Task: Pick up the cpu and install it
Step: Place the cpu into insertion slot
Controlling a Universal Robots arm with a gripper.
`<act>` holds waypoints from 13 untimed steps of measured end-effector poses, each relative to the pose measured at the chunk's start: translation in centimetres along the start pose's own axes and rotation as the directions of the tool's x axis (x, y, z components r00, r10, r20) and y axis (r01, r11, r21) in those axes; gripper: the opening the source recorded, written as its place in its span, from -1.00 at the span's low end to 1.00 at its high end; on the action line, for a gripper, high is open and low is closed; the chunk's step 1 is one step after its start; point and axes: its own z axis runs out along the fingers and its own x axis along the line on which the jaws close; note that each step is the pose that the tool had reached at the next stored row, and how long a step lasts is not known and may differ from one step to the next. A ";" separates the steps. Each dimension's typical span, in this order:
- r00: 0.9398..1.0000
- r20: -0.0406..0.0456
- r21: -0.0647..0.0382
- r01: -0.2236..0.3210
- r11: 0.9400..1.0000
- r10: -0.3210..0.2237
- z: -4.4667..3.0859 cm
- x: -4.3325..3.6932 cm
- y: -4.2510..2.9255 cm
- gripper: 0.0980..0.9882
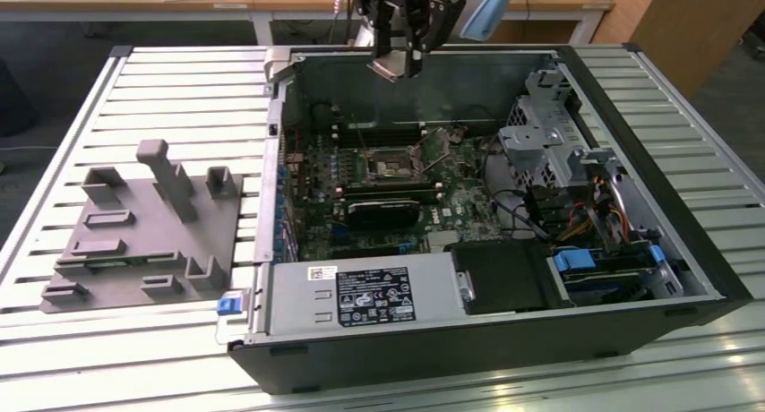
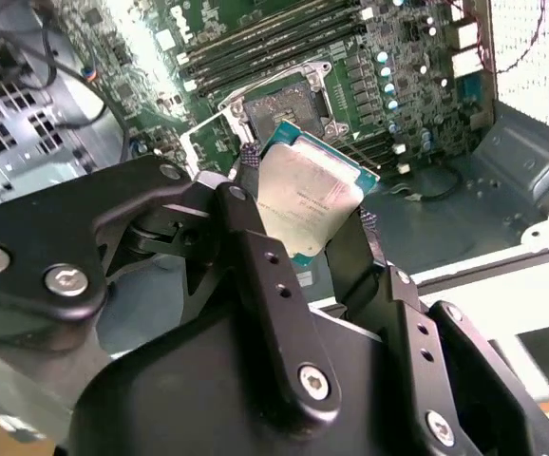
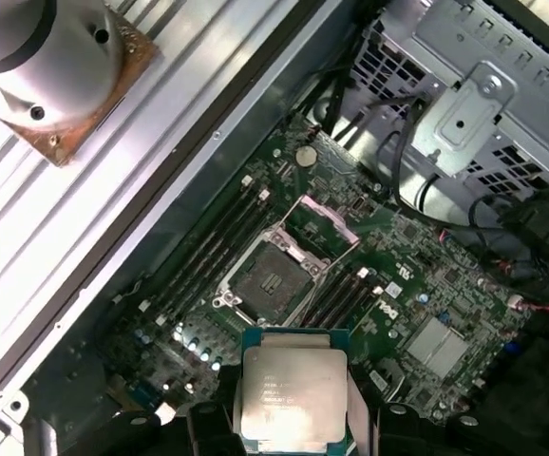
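now, from the exterior view's left, a grey tray (image 1: 143,228) sits on the worktop (image 1: 179,85) beside the open computer case (image 1: 478,354), above whose far wall the jaws clamp the cpu (image 1: 392,67) by its edges, with the empty socket (image 1: 392,167) well below it.

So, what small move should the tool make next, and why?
Probably lower straight toward the socket: the tool grips the cpu by its edges well above the board, and the socket looks empty with its frame swung open.

Faint print on cpu (image 3: 289,399), power supply label (image 1: 372,297), none legible
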 end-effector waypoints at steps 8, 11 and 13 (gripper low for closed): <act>0.993 0.004 0.001 -0.119 0.993 0.119 0.09 0.01 0.01 -0.03; 0.987 0.006 0.001 -0.160 0.987 0.160 0.11 0.02 0.01 -0.03; 0.982 0.007 0.001 -0.188 0.982 0.188 0.13 0.02 0.01 -0.03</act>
